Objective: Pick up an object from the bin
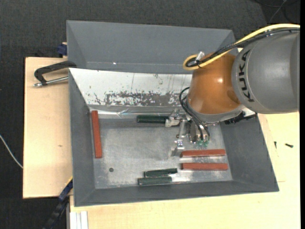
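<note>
A single camera is looking down on the grey bin (133,151) from above and is leaning somewhat to one side. Because of that lean, the far wall (147,44) at 12 o'clock is showing its broad inner face, while the near wall (176,192) at 6 o'clock is appearing as a narrow band. The camera is sitting far enough back that the whole rim is fitting in, with dark floor (143,4) showing beyond it at 12 o'clock. The arm (271,75) is showing at 3 o'clock, standing nearer the lens and looming large. It is covering the bin's 2 o'clock corner, with its orange cover (214,87) hanging over the bin's 2 o'clock area.
</note>
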{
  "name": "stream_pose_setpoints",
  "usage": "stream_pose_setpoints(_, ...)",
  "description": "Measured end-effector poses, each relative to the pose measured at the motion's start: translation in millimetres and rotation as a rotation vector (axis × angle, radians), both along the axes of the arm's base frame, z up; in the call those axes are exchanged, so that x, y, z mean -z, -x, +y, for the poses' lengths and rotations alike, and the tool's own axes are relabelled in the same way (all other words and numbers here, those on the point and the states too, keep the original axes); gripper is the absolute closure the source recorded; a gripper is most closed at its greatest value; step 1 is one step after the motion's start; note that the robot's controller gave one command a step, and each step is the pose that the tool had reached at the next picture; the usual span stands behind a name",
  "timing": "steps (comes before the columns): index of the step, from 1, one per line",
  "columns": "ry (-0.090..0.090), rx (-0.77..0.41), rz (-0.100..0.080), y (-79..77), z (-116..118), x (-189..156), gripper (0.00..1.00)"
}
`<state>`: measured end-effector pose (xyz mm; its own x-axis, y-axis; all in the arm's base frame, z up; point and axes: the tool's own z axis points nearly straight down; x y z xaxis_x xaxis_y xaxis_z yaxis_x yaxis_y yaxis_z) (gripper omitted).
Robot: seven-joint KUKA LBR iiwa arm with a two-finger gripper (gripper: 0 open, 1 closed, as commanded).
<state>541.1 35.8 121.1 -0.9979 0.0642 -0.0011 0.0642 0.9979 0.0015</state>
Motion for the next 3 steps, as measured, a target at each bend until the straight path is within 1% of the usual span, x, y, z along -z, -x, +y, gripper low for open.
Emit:
stream_pose_setpoints(1, -0.001, -0.229, 0.000, 14.7, -41.4, -5.1, 0.00)
stream_pose_setpoints(2, 0.009, -0.348, 0.012, 5.3, -69.3, 39.0, 1.00)
stream_pose_setpoints(3, 0.008, -0.348, 0.012, 5.3, -69.3, 39.2, 1.00)
